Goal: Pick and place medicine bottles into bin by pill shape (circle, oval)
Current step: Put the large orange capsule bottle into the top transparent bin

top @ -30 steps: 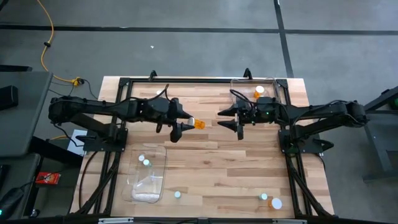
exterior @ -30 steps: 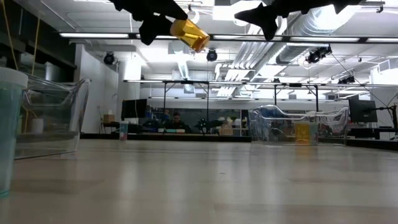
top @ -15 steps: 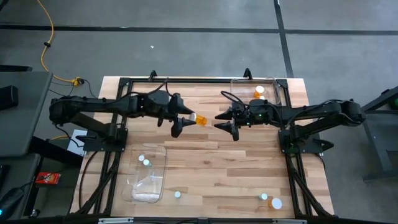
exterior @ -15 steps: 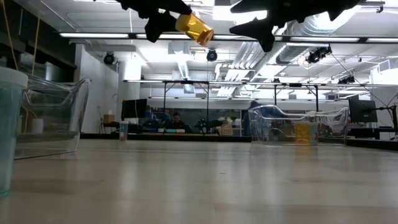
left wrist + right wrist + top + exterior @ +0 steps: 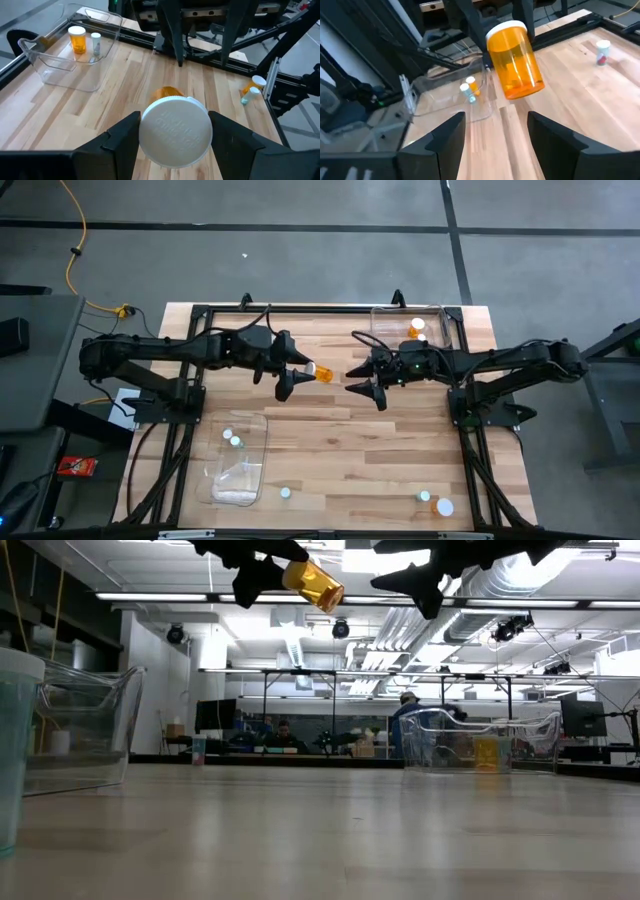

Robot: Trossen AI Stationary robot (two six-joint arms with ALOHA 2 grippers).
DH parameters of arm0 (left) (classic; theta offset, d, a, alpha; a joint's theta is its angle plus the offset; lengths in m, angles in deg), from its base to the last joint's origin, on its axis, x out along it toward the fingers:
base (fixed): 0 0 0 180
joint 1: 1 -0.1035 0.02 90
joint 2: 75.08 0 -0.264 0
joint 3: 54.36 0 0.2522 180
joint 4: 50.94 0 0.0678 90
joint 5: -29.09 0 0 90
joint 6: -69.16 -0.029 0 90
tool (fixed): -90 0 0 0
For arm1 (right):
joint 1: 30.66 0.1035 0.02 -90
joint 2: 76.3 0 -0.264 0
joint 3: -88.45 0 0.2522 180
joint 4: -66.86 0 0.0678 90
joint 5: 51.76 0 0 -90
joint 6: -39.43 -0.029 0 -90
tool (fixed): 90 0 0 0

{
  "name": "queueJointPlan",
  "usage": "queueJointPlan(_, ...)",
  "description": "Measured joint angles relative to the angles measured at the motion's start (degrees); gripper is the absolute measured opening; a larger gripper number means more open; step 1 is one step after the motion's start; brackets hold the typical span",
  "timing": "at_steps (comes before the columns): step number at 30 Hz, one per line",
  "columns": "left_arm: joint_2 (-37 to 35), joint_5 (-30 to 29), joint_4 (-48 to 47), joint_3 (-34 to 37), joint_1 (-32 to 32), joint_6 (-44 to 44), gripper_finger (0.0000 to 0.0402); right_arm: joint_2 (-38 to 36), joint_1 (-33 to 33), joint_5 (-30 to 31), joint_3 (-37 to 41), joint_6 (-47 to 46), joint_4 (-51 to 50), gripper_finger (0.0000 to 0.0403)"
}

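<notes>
Right gripper edged closer — left gripper holds orange bottle.

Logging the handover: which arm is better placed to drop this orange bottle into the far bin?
Probably right. The left gripper holds the orange bottle by its cap, base toward the open right gripper, whose arm lies beside the far bin.

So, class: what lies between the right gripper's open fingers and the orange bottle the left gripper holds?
Nothing: in the high view, only bare table shows between right gripper and orange bottle in left gripper.
</notes>
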Motion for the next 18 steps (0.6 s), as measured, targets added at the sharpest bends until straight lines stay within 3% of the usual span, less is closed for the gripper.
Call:
queueJointPlan(6, 0.0, 0.0, 0.0, 0.0, 0.5, -0.1, 0.0197, 0.1, 0.0, 3.4, -1.5, 5.0, -3.3, 0.0207)
queueJointPlan(18, 2.6, -0.1, 0.9, 0.0, 2.3, -1.1, 0.0197, 0.3, 0.0, 3.6, -1.5, 3.2, -3.2, 0.0207)
